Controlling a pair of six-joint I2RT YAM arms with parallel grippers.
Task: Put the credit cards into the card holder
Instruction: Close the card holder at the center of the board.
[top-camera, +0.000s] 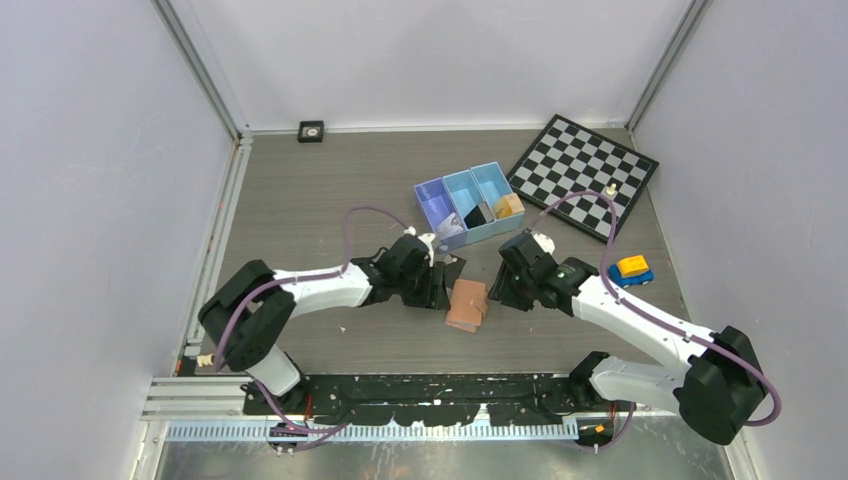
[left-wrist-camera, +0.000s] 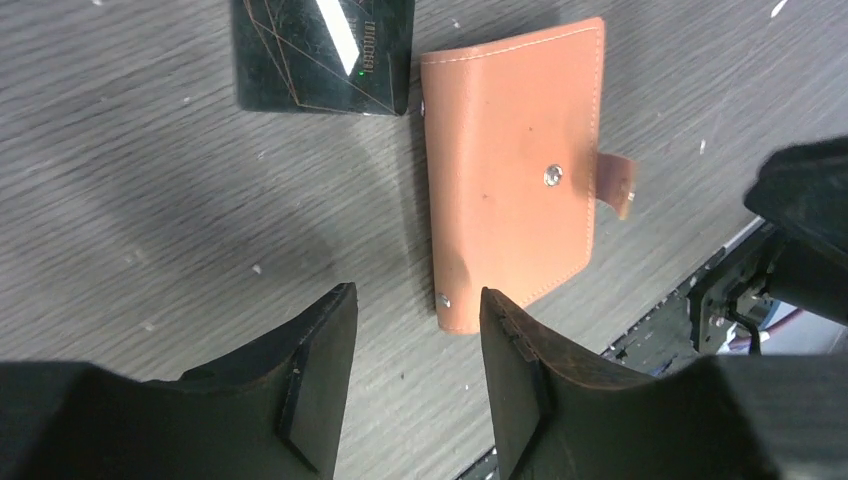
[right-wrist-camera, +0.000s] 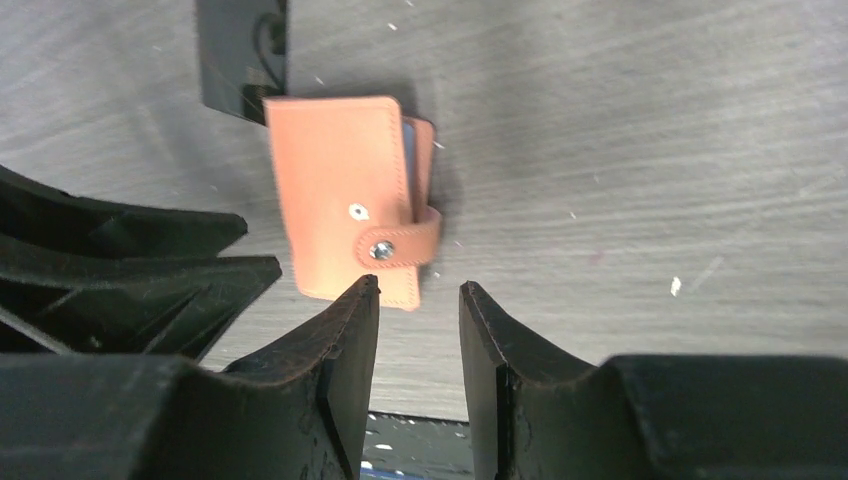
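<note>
The left gripper stands with its two black wedge-shaped fingers apart and nothing between them, low over the grey wood-grain table. Ahead of it and off to its left lies one of the credit cards, flat and glossy black, with thin gold lines and a short row of gold lettering that is too blurred to read. A bright glare stripe crosses the card. Straight ahead, just past the tip of the left gripper's right-hand finger, lies the card holder. It is folded, of smooth salmon-tan leather look with pale stitching along its edges, a metal stud on its face and a small tab at its far side. The card's corner comes up against the holder's corner; whether they touch I cannot tell. The right gripper faces it from the other side, fingers likewise parted and empty. The holder sits just beyond the tip of its left-hand finger, with the strap folded over the face and a sliver of light blue lining at the edge. Farther out beyond both grippers stands a blue plastic bin with three compartments, and right of it a black-and-white chessboard and a small yellow-and-blue toy car.
</note>
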